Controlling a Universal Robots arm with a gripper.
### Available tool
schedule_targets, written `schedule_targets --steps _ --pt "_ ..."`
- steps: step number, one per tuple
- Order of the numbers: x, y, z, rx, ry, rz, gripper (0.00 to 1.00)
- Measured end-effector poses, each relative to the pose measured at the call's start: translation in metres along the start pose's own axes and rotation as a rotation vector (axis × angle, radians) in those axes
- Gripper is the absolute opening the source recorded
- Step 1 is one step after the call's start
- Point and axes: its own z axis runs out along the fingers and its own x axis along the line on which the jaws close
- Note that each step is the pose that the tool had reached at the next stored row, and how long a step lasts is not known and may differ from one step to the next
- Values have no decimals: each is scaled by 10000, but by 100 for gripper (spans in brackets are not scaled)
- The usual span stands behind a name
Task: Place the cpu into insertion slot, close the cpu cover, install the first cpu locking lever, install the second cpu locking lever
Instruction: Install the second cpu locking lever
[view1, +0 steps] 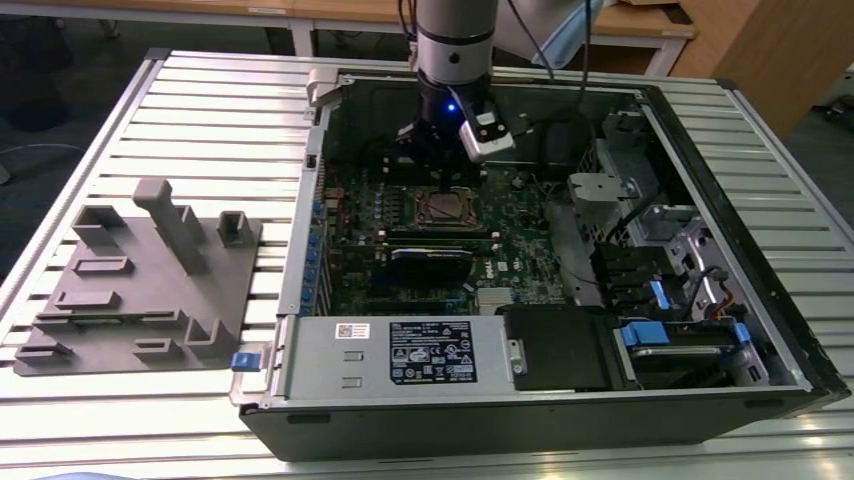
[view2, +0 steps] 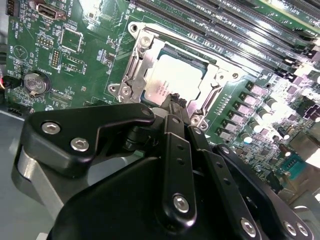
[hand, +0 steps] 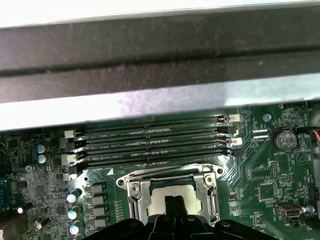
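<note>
Directly beneath the tool (view2: 175, 100), the cpu (view2: 176, 80) is lying flat in the insertion slot (view2: 150, 67), framed by the cpu cover (view2: 142, 50). With fingertips pressed together and grasping nothing, the tool is pointing down at the chip's far edge.

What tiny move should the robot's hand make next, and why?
Probably a slight nudge onto a locking lever: the cpu is already seated, the cpu cover looks closed over it, and the hand hovers at the cover's edge.
</note>
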Motion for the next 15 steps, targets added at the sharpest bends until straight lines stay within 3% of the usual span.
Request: schedule_targets --steps 15 --pt "-3 0 -48 -2 -1 0 11"
